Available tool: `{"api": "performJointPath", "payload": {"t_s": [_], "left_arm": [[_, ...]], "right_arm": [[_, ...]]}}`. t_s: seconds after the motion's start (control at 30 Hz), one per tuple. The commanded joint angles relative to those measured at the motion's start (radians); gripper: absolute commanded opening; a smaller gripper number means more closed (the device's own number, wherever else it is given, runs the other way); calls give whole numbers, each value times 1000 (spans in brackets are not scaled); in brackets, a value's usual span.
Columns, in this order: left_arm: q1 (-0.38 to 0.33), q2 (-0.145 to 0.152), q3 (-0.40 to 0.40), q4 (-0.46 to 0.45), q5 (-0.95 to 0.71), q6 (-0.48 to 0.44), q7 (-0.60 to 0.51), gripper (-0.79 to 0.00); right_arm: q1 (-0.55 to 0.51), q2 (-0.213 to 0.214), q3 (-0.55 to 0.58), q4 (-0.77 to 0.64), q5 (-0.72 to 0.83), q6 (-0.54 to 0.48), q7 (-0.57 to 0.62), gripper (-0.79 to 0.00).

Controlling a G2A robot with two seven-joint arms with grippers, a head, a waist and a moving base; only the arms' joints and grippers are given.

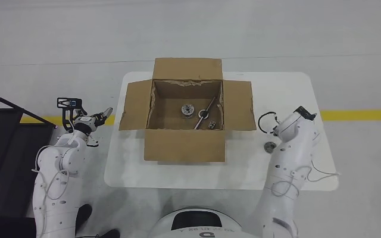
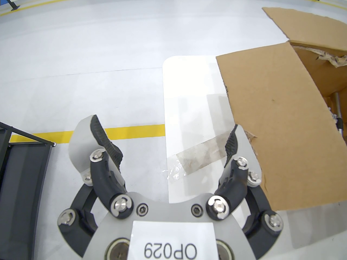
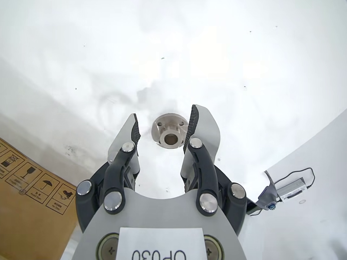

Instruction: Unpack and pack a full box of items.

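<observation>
An open cardboard box [image 1: 185, 146] stands in the middle of the white table [image 1: 286, 89], all flaps folded out. Inside it lie a round metal flange [image 1: 187, 109], a slim metal rod [image 1: 208, 109] and a small metal piece [image 1: 212, 124]. Another metal flange [image 3: 169, 133] [image 1: 269, 146] rests on the table right of the box. My right gripper [image 3: 164, 112] is open, its fingers not yet around this flange, low over the table. My left gripper [image 2: 164, 123] [image 1: 102, 124] is open and holds nothing, beyond the table's left edge beside the box's left flap [image 2: 273, 125].
A black rack [image 1: 12, 143] stands on the floor at the far left. A worn tape patch [image 2: 200, 154] marks the table's left edge. Bare table surrounds the box.
</observation>
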Motion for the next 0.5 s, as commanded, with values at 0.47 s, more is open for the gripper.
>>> {"api": "performJointPath", "payload": {"t_s": [0.47], "left_arm": [[0, 0, 0, 0, 0, 0, 0, 0]], "right_arm": [[12, -2, 11, 82, -20, -121, 122, -437]]}}
